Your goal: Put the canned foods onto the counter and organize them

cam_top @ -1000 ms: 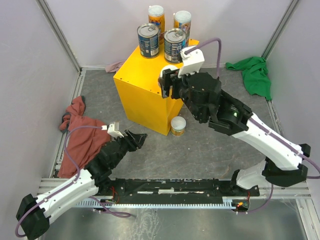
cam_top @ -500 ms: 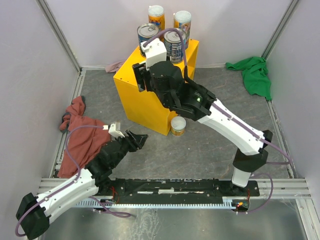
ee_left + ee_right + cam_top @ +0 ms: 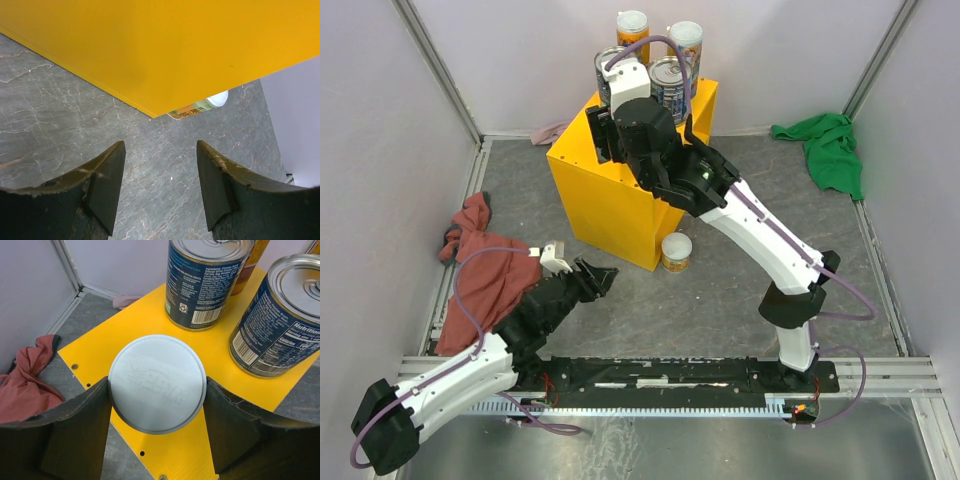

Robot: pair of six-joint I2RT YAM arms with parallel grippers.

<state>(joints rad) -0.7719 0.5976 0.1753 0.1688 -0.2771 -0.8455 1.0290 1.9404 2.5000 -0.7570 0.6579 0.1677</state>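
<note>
Down at the near edge, the black mounting rail [image 3: 670, 375] ran across the front with both arm bases on it. My left gripper [image 3: 160, 147] hung low over the grey stone-look floor [image 3: 720, 300], fingers spread apart with nothing between them, pointed at the side of the yellow counter [image 3: 175, 45]. A rumpled red cloth [image 3: 485, 275] lay on the floor just to its left.

A bit further in, one short white-lidded can [image 3: 676, 251] sat on the floor right against the counter's near corner; the left wrist view only caught a sliver of it poking past the yellow edge.

Up top, the right gripper [image 3: 157, 390] was clamped on another white-lidded can [image 3: 157, 375], a finger on each side, over the left front part of the counter's flat top. Couldn't tell if its base was touching down.

Just beyond it stood the two blue cans [image 3: 207, 280] [image 3: 280, 335], upright, silver tops showing, apart from each other. Behind those were the two tall orange cans [image 3: 632, 28] [image 3: 685, 40] near the back edge.

Far right, a green cloth [image 3: 830, 145] lay by the pale walls [image 3: 520, 50], and a pinkish rag [image 3: 548, 132] peeked from behind the counter.
</note>
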